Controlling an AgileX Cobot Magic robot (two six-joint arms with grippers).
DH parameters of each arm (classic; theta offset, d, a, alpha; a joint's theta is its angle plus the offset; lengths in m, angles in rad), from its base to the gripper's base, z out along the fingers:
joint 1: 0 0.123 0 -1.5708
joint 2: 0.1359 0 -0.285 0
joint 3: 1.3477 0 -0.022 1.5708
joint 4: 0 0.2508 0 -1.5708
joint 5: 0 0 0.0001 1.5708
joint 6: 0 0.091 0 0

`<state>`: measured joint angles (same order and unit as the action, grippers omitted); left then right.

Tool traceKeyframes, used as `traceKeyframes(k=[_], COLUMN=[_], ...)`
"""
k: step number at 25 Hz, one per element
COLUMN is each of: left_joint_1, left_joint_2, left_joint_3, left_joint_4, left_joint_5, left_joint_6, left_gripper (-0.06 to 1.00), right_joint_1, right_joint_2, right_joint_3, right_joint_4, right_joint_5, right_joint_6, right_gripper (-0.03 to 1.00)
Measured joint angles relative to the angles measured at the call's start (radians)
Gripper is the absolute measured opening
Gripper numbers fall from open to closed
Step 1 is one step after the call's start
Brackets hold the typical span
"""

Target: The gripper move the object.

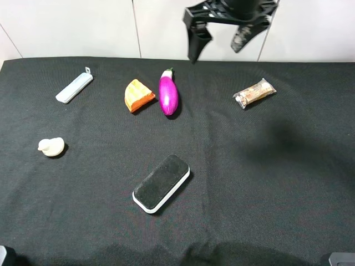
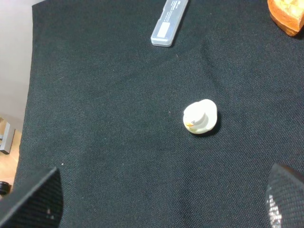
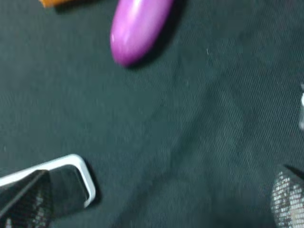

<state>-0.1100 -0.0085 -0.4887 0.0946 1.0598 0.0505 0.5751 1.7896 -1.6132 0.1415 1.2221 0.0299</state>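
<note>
The object, a glossy magenta eggplant [image 1: 168, 95] with a green stem, lies on the black cloth at the back middle, stem toward the wall. In the right wrist view its rounded end [image 3: 137, 28] shows, apart from the fingers. My right gripper [image 1: 217, 50] hangs open and empty, high over the table's back edge, behind and to the right of the eggplant; in the right wrist view [image 3: 156, 204] its jaws are spread wide. My left gripper [image 2: 159, 204] is open and empty over the left of the cloth; I cannot make it out in the exterior view.
An orange wedge [image 1: 138, 95] lies just left of the eggplant. A black-and-white eraser [image 1: 162, 183] lies at the front middle. A white duck [image 1: 51, 147] and a pale blue case [image 1: 74, 87] are at the left. A wrapped snack [image 1: 254, 93] is at the back right.
</note>
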Motion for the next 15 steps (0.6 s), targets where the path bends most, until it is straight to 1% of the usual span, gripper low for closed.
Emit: traceKeyframes(k=[6,15], left_joint_1=[0.000,0.000], left_joint_2=[0.000,0.000], left_joint_3=[0.000,0.000], left_joint_4=[0.000,0.000], left_joint_5=[0.000,0.000], left_joint_6=[0.000,0.000], left_gripper=[0.91,0.91], right_joint_1=[0.000,0.000], right_joint_2=[-0.197,-0.509], right_joint_3=[0.193,0.444], right_joint_4=[-0.007,-0.009], right_joint_5=[0.000,0.001], right_joint_6=[0.000,0.025], right_gripper=[0.69,0.69])
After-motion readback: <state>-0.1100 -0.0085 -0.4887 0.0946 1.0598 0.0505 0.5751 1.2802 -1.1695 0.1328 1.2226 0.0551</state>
